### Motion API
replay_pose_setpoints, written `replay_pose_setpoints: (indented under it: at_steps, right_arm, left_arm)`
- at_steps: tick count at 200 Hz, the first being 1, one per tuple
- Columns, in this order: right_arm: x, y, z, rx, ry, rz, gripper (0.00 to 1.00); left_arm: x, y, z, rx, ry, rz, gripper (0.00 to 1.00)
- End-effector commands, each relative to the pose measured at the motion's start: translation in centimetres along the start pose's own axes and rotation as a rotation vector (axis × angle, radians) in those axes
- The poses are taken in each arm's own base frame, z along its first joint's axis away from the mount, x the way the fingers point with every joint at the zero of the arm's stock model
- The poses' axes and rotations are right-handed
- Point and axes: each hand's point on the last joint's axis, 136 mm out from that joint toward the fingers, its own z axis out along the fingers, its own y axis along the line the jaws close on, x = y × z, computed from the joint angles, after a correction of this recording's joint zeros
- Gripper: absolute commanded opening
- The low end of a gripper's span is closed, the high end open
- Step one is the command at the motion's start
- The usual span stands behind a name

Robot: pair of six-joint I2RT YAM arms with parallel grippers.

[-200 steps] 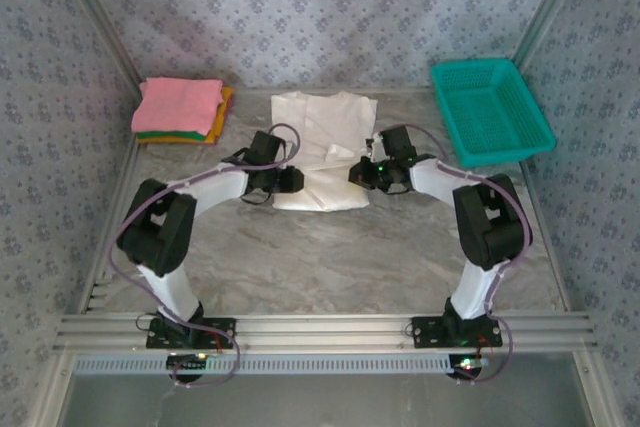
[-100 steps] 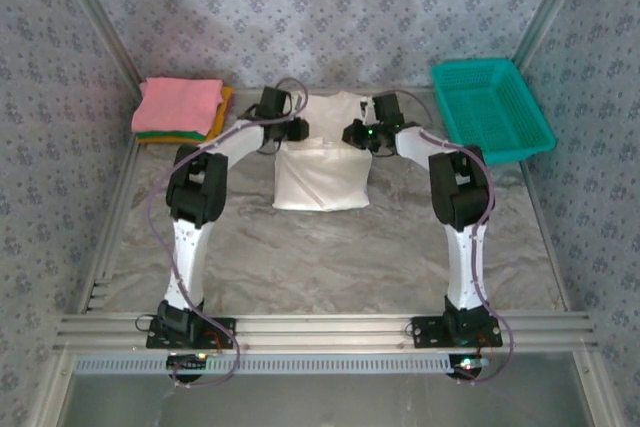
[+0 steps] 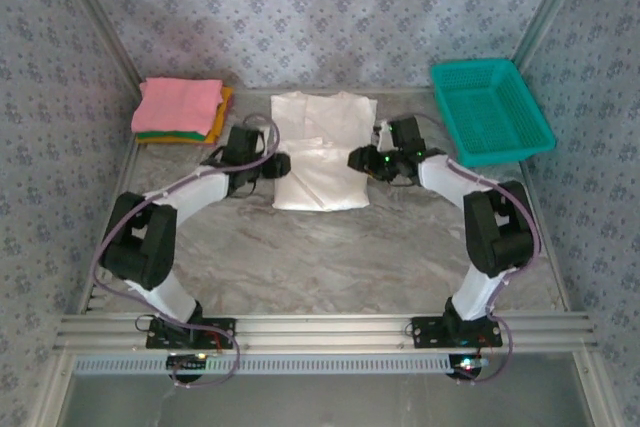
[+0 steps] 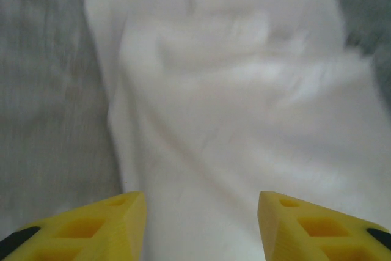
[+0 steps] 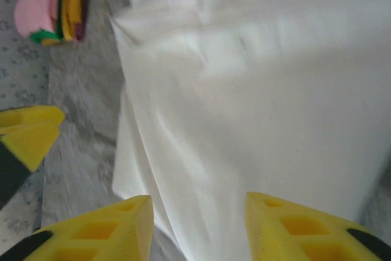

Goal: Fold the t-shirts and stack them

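The white t-shirt [image 3: 320,162] lies flat in the middle of the table, a folded layer over its near half. My left gripper [image 3: 278,164] sits at its left edge and my right gripper [image 3: 357,160] at its right edge, facing each other. In the left wrist view the white t-shirt [image 4: 244,102] lies under the left gripper [image 4: 201,212], whose jaws are open and hold nothing. The right gripper [image 5: 198,212] is open too, above the white t-shirt [image 5: 263,90]. The folded pink, green and orange shirts [image 3: 180,109] are stacked at the back left.
A teal mesh basket [image 3: 490,110] stands at the back right. Patterned walls close in the back and both sides. The folded shirts [image 5: 55,1] appear at the top left of the right wrist view, with a finger of the left gripper [image 5: 27,129] below them.
Both arms reached to the shirt's far end half a second ago and have pulled back to its sides. Both grippers have opened and let go of the cloth.
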Motion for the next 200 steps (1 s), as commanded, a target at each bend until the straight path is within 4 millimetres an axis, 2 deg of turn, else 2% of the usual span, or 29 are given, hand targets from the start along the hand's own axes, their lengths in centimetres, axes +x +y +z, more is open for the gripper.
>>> replay_pose_setpoints:
  at_steps: [1,25,41,63,95,110,124,132,157,172,200]
  right_arm:
    - [2.5,-1.9,-0.9,0.037,0.041,0.028,0.5]
    - [2.6,-3.2,-1.2,0.079,0.039,0.031,0.52]
    - [2.6,-3.9,-1.0,0.087,0.037,0.042,0.52]
    - [3.8,-4.3,-0.5,0.093,0.07,0.054,0.52]
    - [5.4,-4.5,0.1,0.067,0.111,0.053,0.52]
    - [5.7,-3.8,0.5,0.04,0.128,0.04,0.51]
    - [5.9,-3.3,0.7,0.027,0.134,0.031,0.44]
    - [6.0,-3.1,0.8,0.021,0.135,0.028,0.41]
    - [5.8,-3.1,1.0,0.023,0.128,0.031,0.13]
    - [5.5,-3.6,0.7,0.051,0.112,0.037,0.05]
    - [4.8,-4.4,-0.5,0.101,0.077,0.053,0.0]
  left_arm:
    - [1.2,0.0,0.0,0.047,0.008,-0.036,0.52]
    - [2.1,0.1,0.4,0.064,0.026,-0.023,0.52]
    - [2.3,0.0,1.0,0.081,0.036,-0.034,0.47]
    - [2.5,-0.4,1.6,0.113,0.039,-0.062,0.47]
    - [4.1,0.3,2.7,0.104,0.075,-0.09,0.47]
    - [4.6,0.8,2.8,0.085,0.077,-0.101,0.47]
    - [4.7,1.0,2.8,0.08,0.071,-0.105,0.47]
    - [4.8,1.0,2.9,0.081,0.073,-0.107,0.42]
    - [4.7,0.7,3.2,0.094,0.077,-0.112,0.18]
    - [4.7,0.8,3.1,0.085,0.076,-0.119,0.0]
    - [4.4,0.9,1.5,0.078,0.049,-0.129,0.0]
